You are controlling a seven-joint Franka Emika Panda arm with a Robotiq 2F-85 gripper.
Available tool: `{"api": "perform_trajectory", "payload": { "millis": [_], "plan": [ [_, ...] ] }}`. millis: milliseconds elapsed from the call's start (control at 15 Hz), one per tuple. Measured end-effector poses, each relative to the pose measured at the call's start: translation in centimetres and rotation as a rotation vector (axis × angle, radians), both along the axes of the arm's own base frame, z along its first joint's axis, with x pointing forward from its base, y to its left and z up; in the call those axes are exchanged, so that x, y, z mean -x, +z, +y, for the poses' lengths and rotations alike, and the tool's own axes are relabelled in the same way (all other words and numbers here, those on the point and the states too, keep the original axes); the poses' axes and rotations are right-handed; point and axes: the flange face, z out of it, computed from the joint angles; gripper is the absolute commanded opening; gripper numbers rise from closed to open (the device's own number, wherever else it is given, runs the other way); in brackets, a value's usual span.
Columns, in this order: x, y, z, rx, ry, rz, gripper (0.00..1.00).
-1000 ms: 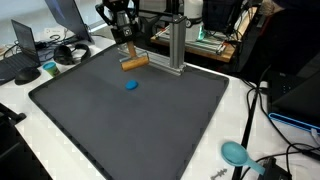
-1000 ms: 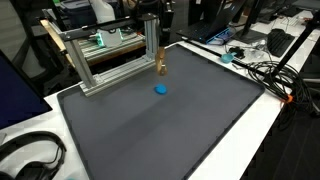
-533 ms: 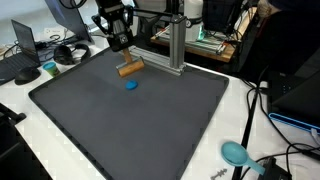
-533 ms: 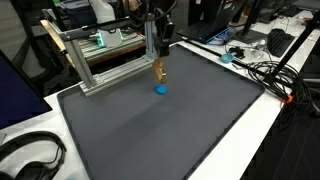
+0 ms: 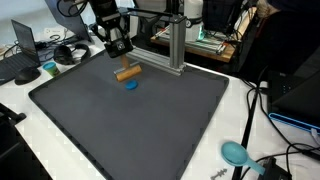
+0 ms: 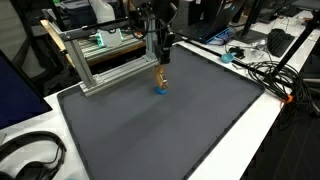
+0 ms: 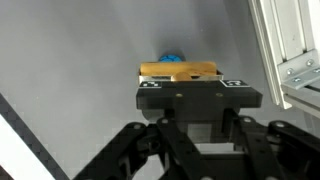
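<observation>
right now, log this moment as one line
gripper: shut on wooden tool | wooden tool: held just over blue piece, contact unclear | surface: dark mat | nearby: metal frame

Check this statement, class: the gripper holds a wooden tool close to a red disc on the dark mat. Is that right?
Not quite: the disc is blue, not red. The wrist view shows it peeking out from behind the wooden tool. The rest stands: the gripper is shut on the wooden tool, close to the disc on the dark mat.
</observation>
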Motion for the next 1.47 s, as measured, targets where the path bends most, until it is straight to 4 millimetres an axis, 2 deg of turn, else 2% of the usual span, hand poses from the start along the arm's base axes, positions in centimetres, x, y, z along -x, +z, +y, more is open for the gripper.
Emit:
{"api": "perform_trajectory", "payload": {
  "millis": [467, 1467],
  "plan": [
    [-0.8, -3.5, 0.1, -0.006, 0.032, 0.003, 0.22],
    [-1.1, -4.3, 0.0, -0.006, 0.025, 0.014, 0.22]
  ]
}}
